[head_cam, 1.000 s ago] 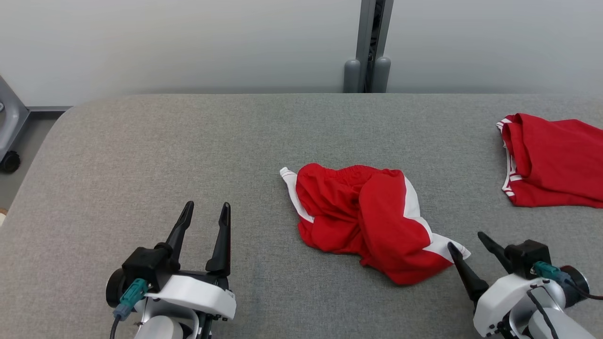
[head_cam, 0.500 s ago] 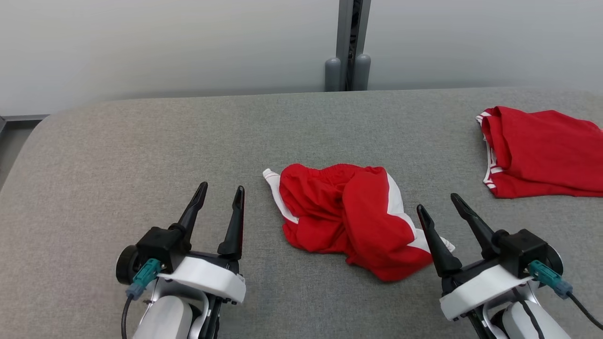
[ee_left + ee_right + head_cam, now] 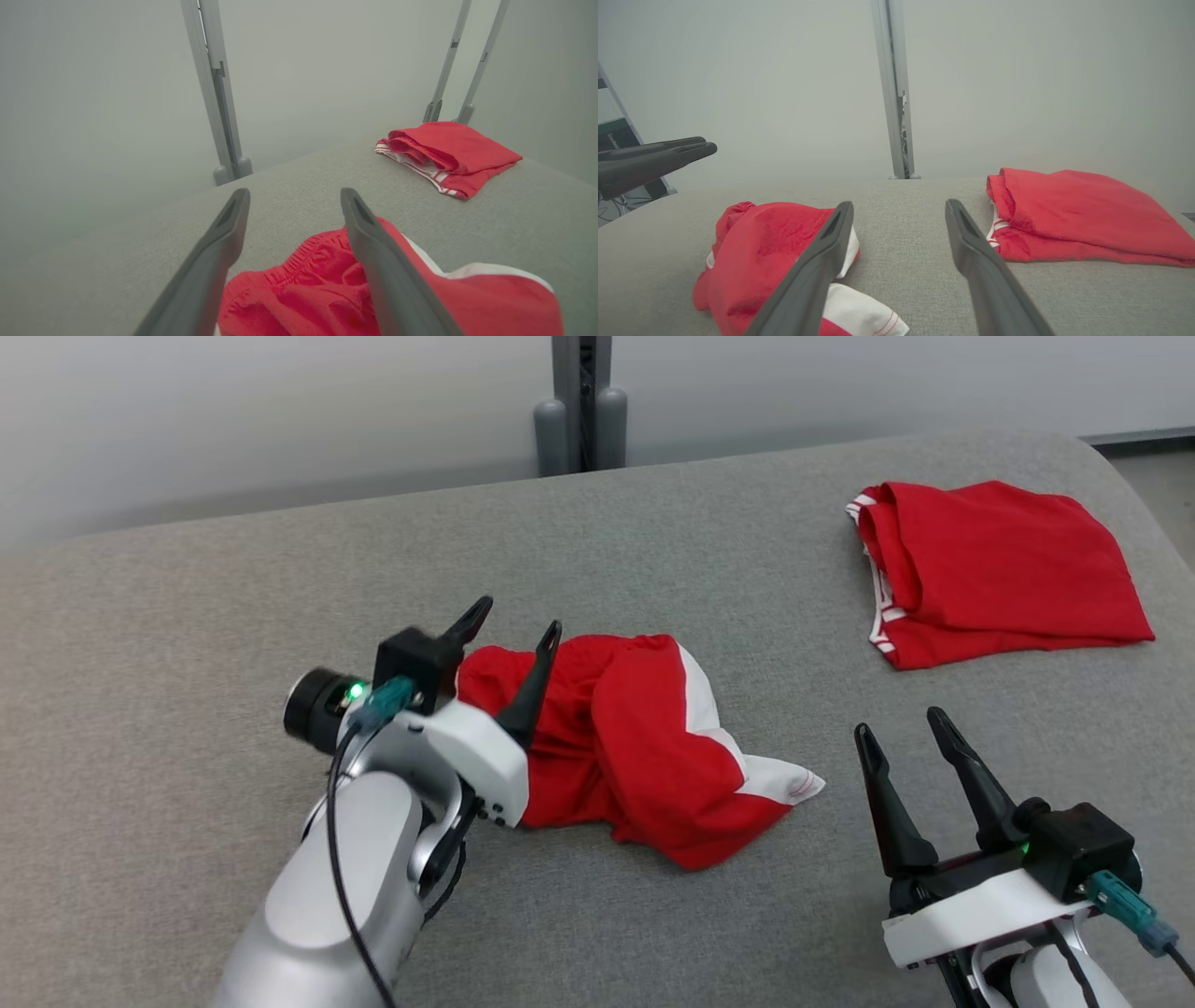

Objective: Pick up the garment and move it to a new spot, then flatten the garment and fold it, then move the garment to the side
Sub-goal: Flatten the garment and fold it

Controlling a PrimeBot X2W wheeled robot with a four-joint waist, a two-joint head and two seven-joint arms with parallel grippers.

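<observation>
Head view, and the garment (image 3: 644, 747) is right in the middle of the grey table (image 3: 187, 644): red shorts with white side panels, crumpled in a loose heap, one white corner poking out toward the robot's right. Over its left end sits the left gripper (image 3: 520, 614), jaws spread wide and holding nothing, both dark fingers pointing away from the robot across the bunched cloth. Left wrist view backs that up: the gathered waistband (image 3: 317, 245) shows in the gap between the two fingers, red cloth beneath them. From the right wrist view those fingers hang clear above the heap, not on it. Across now to the right gripper (image 3: 897, 721), near the table's front edge, just off the white corner and apart from it, jaws wide as well, empty, bare table between its fingers. Further back on the right, well apart from the heap, a second red garment (image 3: 999, 569) lies folded flat, white-striped hem along its left side. Behind the table, a grey post (image 3: 581, 401) stands against the pale wall (image 3: 233, 411).
</observation>
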